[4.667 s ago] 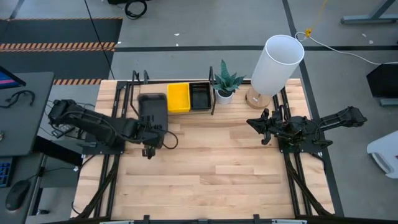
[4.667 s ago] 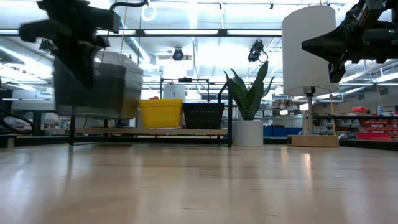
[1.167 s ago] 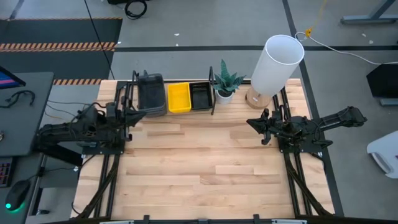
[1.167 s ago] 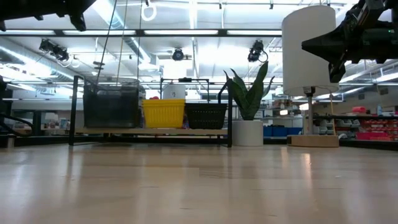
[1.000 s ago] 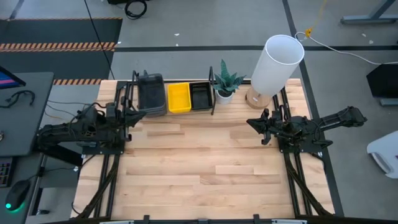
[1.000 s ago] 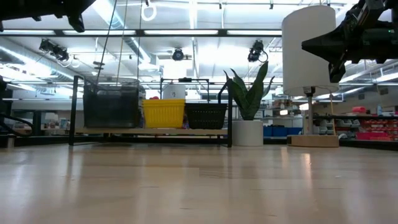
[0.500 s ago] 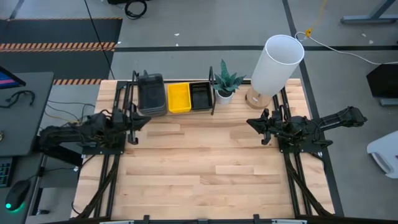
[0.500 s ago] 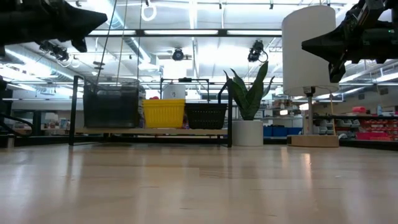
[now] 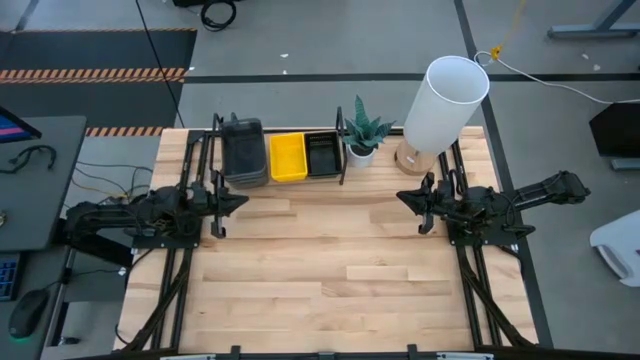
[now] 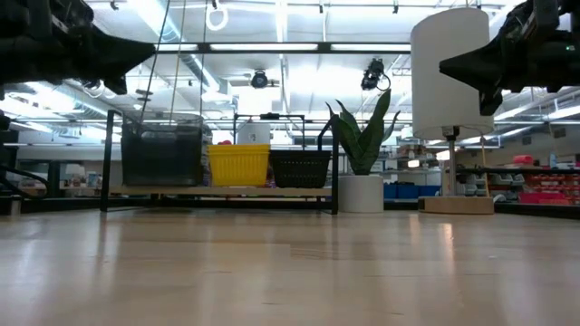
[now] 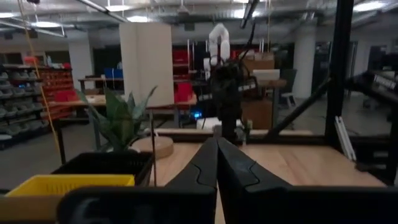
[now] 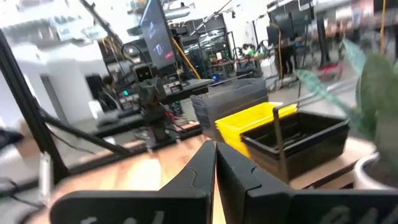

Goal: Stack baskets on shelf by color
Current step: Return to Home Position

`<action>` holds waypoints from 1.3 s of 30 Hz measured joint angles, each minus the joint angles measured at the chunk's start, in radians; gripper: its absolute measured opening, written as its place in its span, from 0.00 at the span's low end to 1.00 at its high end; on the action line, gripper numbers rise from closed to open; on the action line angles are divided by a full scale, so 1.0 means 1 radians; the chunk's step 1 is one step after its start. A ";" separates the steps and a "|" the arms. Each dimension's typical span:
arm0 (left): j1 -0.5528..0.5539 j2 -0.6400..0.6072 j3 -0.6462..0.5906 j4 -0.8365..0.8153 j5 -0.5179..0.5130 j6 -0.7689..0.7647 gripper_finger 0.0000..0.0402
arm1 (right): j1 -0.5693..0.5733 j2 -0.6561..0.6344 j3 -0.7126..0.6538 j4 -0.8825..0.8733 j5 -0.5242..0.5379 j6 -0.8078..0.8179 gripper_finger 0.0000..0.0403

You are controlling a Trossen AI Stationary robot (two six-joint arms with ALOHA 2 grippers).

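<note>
Hovering over workshop tabletop (image 9: 330, 250), left claw (image 9: 238, 200) and right claw (image 9: 403, 197) are pressed together.

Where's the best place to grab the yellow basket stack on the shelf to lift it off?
Probably the near short rim of the yellow basket stack, the end facing the tabletop: one finger inside, one outside, coming from above. The dark grey stack and black stack sit close along its long sides, leaving little finger room there.
</note>
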 joint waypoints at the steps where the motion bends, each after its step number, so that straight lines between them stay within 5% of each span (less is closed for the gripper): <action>1: 0.000 0.000 0.000 -0.012 0.000 0.005 0.01 | 0.000 0.000 0.000 -0.001 0.000 -0.039 0.05; 6: 0.000 0.000 0.000 -0.048 0.000 -0.036 0.03 | 0.000 0.000 0.000 0.002 0.002 -0.098 0.05; 14: 0.000 0.001 0.000 -0.053 0.000 -0.382 0.05 | 0.000 0.000 0.000 0.002 0.002 -0.088 0.05; 39: 0.000 0.001 -0.001 -0.052 0.000 -0.382 0.05 | 0.000 0.000 0.000 0.002 0.002 -0.089 0.05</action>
